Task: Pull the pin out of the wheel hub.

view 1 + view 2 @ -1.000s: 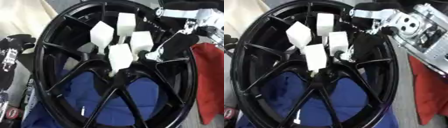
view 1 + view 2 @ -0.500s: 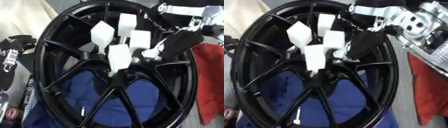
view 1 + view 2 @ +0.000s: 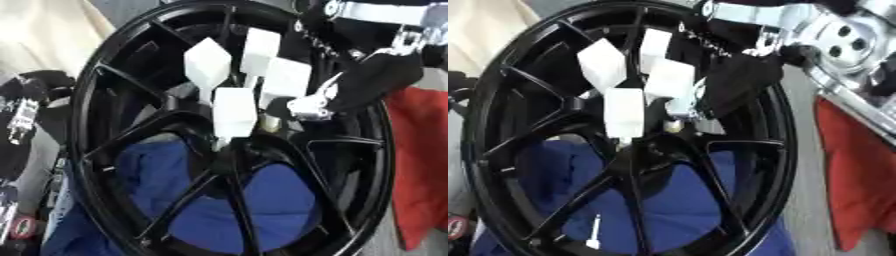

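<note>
Nearest me I see blue cloth [image 3: 219, 210] showing through the lower spokes of the black wheel [image 3: 114, 90], which fills most of both views and lies tilted. In the right eye view a small white stick-like bit [image 3: 593, 235] sits on the cloth near the lower rim.

At the hub [image 3: 232, 150], four white block-shaped pins stand up in a cluster. The nearest pin [image 3: 234, 116] sits on the near side of the hub centre. Behind it are a left pin [image 3: 206, 67], a far pin [image 3: 261, 49] and a right pin [image 3: 285, 81].

My right robot hand [image 3: 350, 92] comes in from the upper right, over the rim, its black palm angled down toward the hub. Its pale fingertips [image 3: 308, 106] lie just beside the right pin, on that pin's lower right edge, and near the nearest pin. I cannot tell whether they touch the right pin, nor how far the fingers are curled, since the palm hides most of them. The hand does not visibly wrap any pin.

At the left edge, a black and silver part [image 3: 22, 120] lies beside the wheel; I take it for my left hand.

Further out, red cloth [image 3: 424, 165] lies right of the wheel, and cream fabric [image 3: 44, 35] lies at the upper left.
</note>
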`<action>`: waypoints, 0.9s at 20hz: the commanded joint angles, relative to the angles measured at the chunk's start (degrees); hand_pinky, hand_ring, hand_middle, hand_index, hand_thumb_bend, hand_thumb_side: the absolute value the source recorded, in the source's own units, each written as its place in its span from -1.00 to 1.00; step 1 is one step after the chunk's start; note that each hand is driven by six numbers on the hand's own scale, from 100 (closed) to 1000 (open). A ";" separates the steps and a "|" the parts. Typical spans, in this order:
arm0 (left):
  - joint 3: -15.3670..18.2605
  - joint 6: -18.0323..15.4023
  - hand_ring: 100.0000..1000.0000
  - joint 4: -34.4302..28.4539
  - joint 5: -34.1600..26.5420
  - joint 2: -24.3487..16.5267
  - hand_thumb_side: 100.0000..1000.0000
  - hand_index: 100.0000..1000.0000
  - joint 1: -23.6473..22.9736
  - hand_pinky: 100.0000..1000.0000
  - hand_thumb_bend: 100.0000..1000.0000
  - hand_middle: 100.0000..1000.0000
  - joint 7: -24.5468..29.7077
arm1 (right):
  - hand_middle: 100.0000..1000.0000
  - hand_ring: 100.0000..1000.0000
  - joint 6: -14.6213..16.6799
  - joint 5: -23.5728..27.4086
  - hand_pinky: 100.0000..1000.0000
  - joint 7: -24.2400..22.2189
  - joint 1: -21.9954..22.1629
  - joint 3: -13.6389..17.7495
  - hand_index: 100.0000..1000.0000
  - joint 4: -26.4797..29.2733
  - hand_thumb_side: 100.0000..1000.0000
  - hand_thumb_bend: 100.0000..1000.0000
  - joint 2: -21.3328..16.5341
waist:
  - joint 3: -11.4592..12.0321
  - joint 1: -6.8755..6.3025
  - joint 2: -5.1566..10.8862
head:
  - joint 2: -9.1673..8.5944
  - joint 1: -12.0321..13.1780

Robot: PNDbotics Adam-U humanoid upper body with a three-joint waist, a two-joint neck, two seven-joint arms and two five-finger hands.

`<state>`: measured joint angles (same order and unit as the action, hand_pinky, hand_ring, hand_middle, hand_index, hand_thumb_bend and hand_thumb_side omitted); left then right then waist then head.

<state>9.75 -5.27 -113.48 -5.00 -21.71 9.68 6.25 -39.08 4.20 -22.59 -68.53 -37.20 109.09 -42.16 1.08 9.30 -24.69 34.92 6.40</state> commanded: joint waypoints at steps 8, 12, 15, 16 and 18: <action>0.28 0.04 0.58 -1.11 -0.42 -1.29 0.37 0.44 -0.27 0.63 -1.00 0.20 0.73 | -1.00 -0.22 -1.23 -3.55 0.02 -6.15 -2.15 2.84 -0.89 5.01 -0.32 -0.22 -5.50 | -0.91 0.17 2.45 | 0.15 1.05; 0.28 0.26 0.58 -1.11 -0.40 -1.44 0.38 0.44 -0.41 0.63 -1.00 0.20 0.99 | -1.00 -0.21 -0.61 -4.41 0.05 -7.16 -2.69 4.25 -0.89 5.47 -0.29 -0.22 -6.18 | -1.25 0.44 2.71 | 0.13 1.52; 0.38 0.36 0.58 -1.11 -0.33 -1.49 0.37 0.45 -0.56 0.63 -1.00 0.20 1.12 | -1.00 -0.21 0.03 -4.82 0.05 -7.60 -2.66 5.10 -0.89 5.50 -0.30 -0.23 -6.73 | -1.38 0.58 2.92 | 0.14 1.80; 0.41 0.37 0.58 -1.11 -0.32 -1.49 0.37 0.45 -0.58 0.63 -1.00 0.20 1.13 | -1.00 -0.21 0.23 -4.94 0.04 -7.54 -2.52 5.49 -0.89 5.50 -0.27 -0.31 -6.89 | -1.40 0.60 2.98 | 0.13 1.87; 0.47 0.39 0.58 -1.11 -0.31 -1.47 0.37 0.45 -0.60 0.63 -1.00 0.20 1.13 | -1.00 -0.21 0.63 -5.12 0.04 -7.23 -2.00 6.35 -0.89 5.50 -0.34 -0.23 -7.35 | -1.44 0.64 3.09 | 0.10 2.02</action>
<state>9.98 -4.79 -113.47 -5.05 -21.81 9.02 7.19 -38.24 -0.48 -29.24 -69.90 -32.42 113.90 -47.46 -0.21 10.40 -23.26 35.16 8.22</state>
